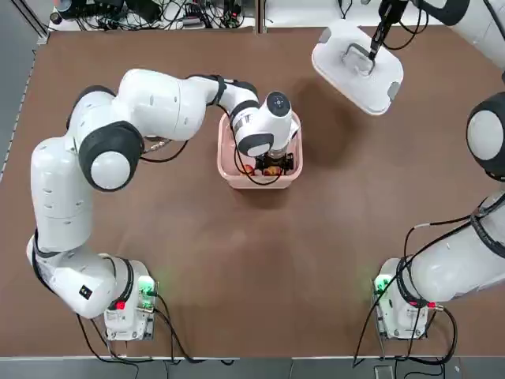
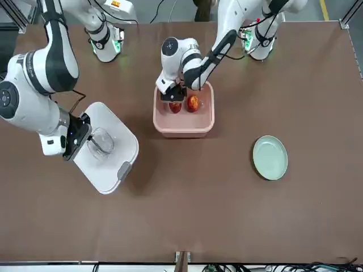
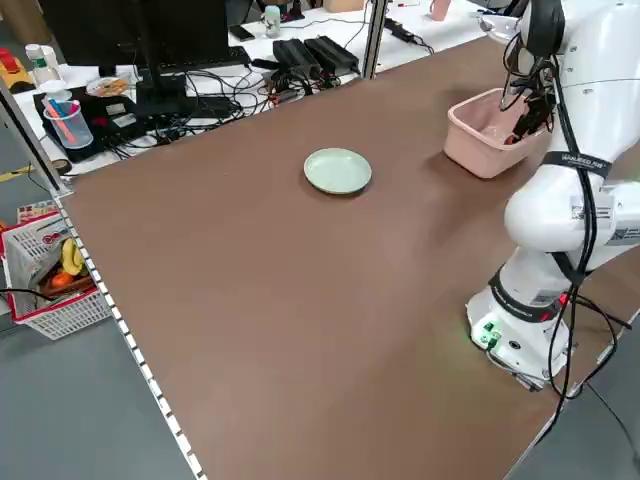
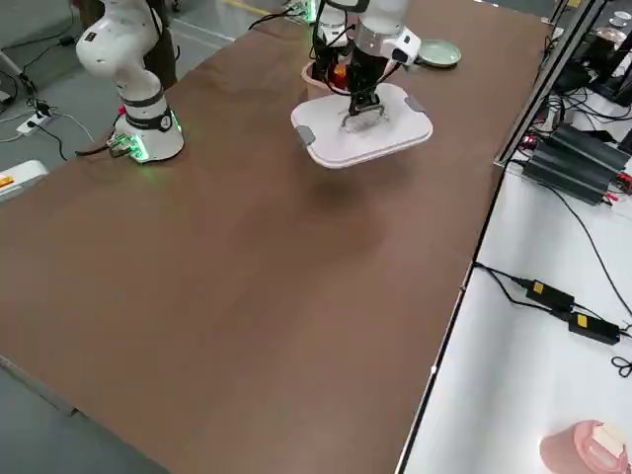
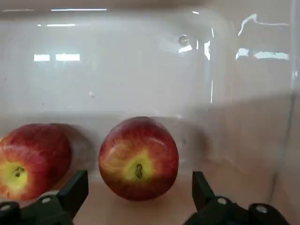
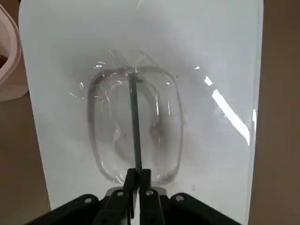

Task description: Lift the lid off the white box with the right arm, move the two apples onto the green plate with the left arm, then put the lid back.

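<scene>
Top view: the left gripper [image 1: 272, 164] reaches down into the white box [image 1: 230, 167], which stands uncovered near the middle of the brown desk [image 1: 237, 260]. Its jaws are spread wide. In the left wrist view the two dark fingertips [image 5: 75, 192] sit on either side of one apple [image 5: 138, 158] without touching it, and the second apple [image 5: 30, 159] lies just beside the first, both on the box floor close to its wall. From the front, the two apples [image 2: 193, 102] show side by side in the half of the box nearer the robot.

The right gripper [image 1: 375, 47] is over the far right part of the desk, its jaws pressed together on the grey loop handle [image 6: 135, 123] of the lid [image 1: 335, 51]. The lid hangs tilted, with one grey side clip [image 2: 123, 169] at its lower edge; its shadow falls on the desk beneath it.

The green plate [image 2: 270, 157] lies bare on the robot's left side of the desk, well apart from the box.
</scene>
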Controlling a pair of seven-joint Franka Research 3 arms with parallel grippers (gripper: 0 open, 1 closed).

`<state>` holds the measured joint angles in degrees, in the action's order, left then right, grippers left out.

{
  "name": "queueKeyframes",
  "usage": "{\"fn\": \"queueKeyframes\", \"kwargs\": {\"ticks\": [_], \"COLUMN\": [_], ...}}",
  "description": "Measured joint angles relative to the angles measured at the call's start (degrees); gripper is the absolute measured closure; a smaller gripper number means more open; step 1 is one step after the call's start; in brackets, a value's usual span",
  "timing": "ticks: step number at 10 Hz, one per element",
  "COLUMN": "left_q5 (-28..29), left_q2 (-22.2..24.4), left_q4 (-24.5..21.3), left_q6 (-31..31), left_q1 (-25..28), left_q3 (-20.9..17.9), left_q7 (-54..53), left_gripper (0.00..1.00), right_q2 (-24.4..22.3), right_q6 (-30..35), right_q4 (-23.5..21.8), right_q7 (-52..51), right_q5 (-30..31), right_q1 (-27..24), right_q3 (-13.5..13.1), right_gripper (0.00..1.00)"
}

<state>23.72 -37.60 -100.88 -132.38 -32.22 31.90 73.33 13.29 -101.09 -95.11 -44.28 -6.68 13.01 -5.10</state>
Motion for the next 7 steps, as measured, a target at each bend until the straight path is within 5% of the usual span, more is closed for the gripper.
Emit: {"fn": "queueKeyframes", "kwargs": {"ticks": [7], "left_q5": [2.63], "left_q2": [-3.49], "left_q4": [0.35], "left_q6": [-2.07], "left_q1": [-0.20], "left_q3": [-1.16], "left_q7": [0.51], "left_gripper": [0.04], "right_q2": [0.00], "right_q6": [0.45], "right_q4": [0.00], "right_q7": [-0.60], "right_q5": [0.00], "right_q1": [-0.47], "right_q3": [-0.01], "right_gripper": [0.94]}}
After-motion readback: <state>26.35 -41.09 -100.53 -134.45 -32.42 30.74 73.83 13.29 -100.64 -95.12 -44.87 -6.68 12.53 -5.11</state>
